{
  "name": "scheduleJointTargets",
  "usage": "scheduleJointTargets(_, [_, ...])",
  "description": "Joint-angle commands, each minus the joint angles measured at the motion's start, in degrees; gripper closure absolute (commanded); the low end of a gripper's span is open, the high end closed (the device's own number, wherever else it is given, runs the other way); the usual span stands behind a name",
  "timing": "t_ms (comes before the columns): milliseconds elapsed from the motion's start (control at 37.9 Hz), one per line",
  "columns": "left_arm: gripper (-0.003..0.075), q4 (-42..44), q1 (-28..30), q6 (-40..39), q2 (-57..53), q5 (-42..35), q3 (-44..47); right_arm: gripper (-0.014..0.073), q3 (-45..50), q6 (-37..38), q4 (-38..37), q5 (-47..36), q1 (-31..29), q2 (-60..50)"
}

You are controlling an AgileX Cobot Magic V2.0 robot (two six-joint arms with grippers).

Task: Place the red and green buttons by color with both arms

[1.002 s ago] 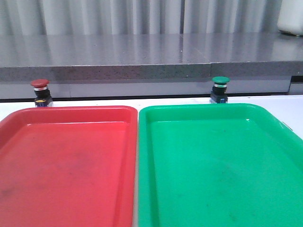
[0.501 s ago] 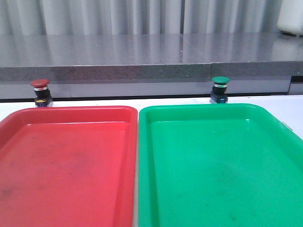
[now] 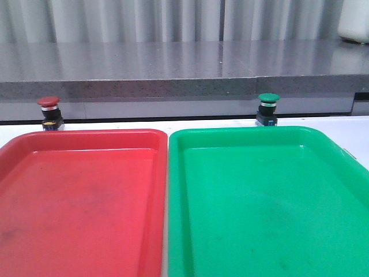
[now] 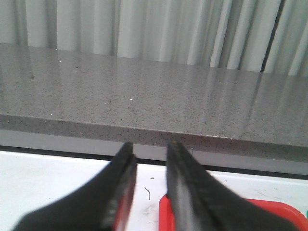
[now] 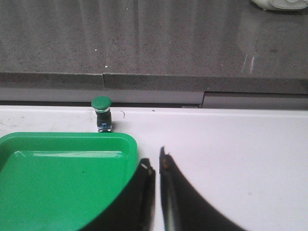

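Observation:
The red button [image 3: 48,103] stands on the white table behind the red tray's far left corner. The green button [image 3: 268,99] stands behind the green tray's far edge, and it also shows in the right wrist view [image 5: 101,103]. Neither gripper shows in the front view. My left gripper [image 4: 150,147] is open a small way and empty, above the table beside a corner of the red tray [image 4: 166,211]. The red button is out of the left wrist view. My right gripper [image 5: 155,161] has its jaws almost together and empty, beside the green tray's corner [image 5: 127,144].
The red tray [image 3: 81,138] and the green tray [image 3: 248,135] lie side by side and fill the near table. A raised grey stone ledge [image 3: 173,75] runs behind the buttons. A white object [image 3: 354,23] stands on the ledge at far right.

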Motion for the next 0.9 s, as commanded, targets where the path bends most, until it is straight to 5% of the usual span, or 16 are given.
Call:
scheduleJointTargets(0, [0.023,-0.29,0.03,-0.22,0.83,-4.65,-2.09,0.03,-2.09,-0.48,-0.15,-4.51,-0.32,0.56])
scheduleJointTargets(105, [0.0038,-0.29,0.03,-0.22,0.83,-4.65,-2.09,0.0067,-2.09,-0.48,-0.15,-4.51,-0.32,0.56])
scheduleJointTargets(211, [0.0033,-0.29,0.03,-0.22,0.83,-4.65,-2.09,-0.0075,-2.09,-0.48,-0.15,-4.51,-0.32,0.56])
scheduleJointTargets(527, [0.0095,-0.29,0.03,-0.22,2.39,-5.43,-2.46,-0.005,-2.09,-0.48,-0.2,-4.51,-0.32,0.56])
scheduleJointTargets(870, [0.0103,-0.2,-3.94,-0.14,27.02,-3.42,-13.77,-0.005,-2.09,-0.48,-0.2,-4.51,-0.32,0.56])
